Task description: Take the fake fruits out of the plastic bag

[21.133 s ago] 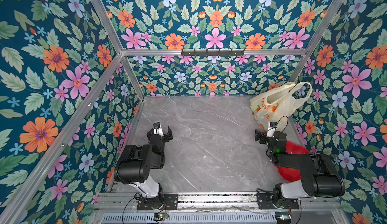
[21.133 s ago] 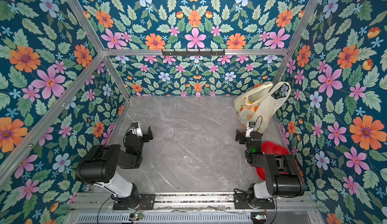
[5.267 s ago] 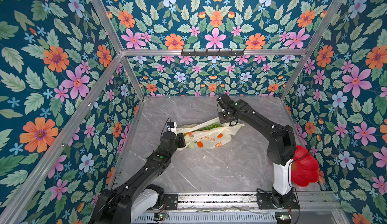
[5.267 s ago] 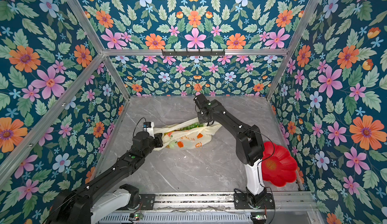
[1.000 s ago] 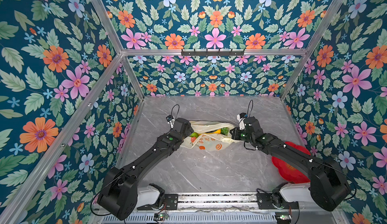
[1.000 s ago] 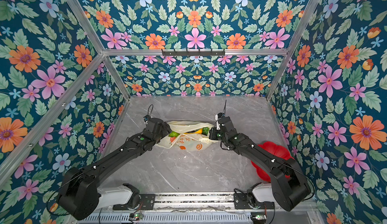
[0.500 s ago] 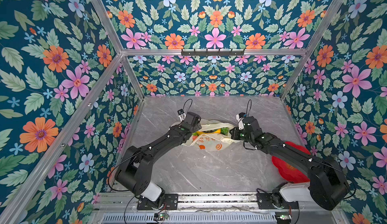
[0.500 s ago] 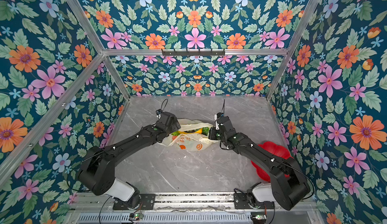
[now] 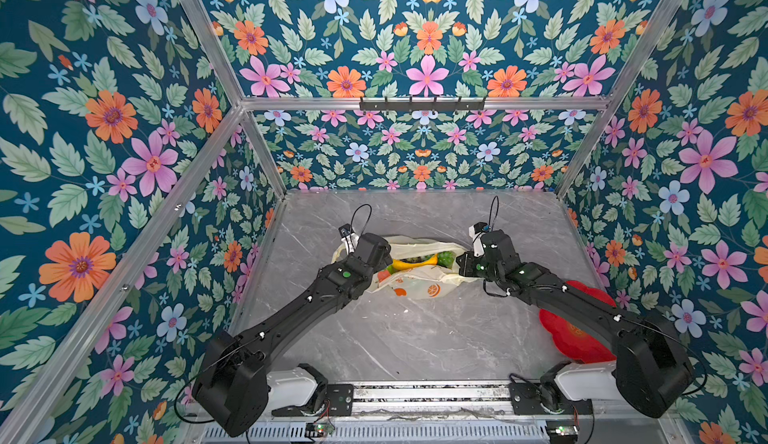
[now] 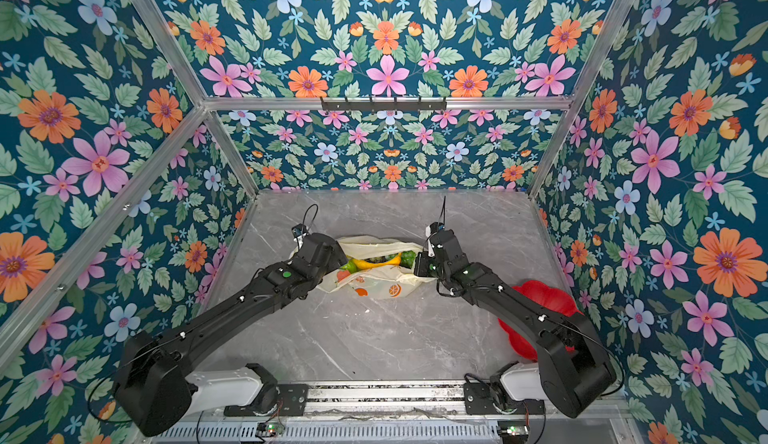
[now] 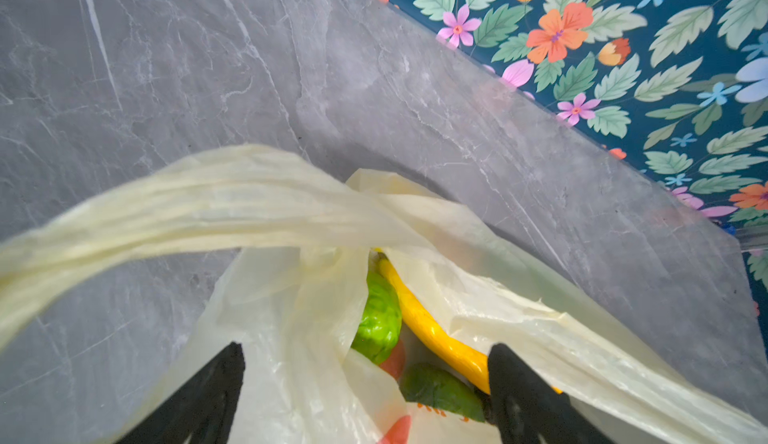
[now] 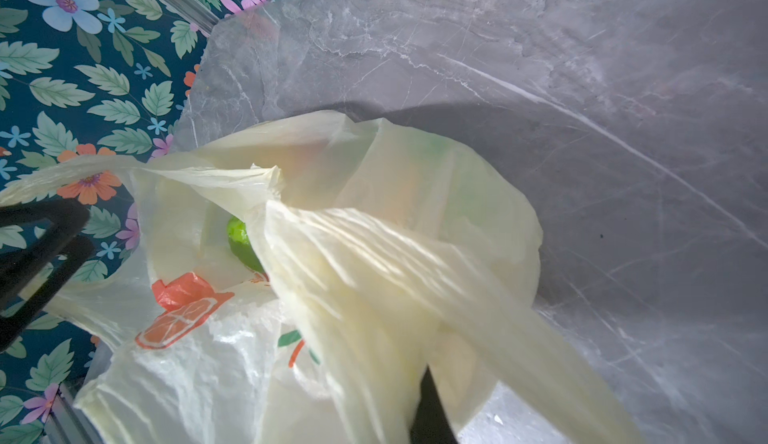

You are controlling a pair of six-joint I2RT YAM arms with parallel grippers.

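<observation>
Plastic bag (image 9: 417, 285) lies open, pinched by right pincer (image 9: 462, 264).

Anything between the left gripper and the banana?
Partly: a fold of the plastic bag hangs between the jaws of the open left gripper, over the lime-green bumpy fruit. The banana lies bare beside one jaw.
</observation>
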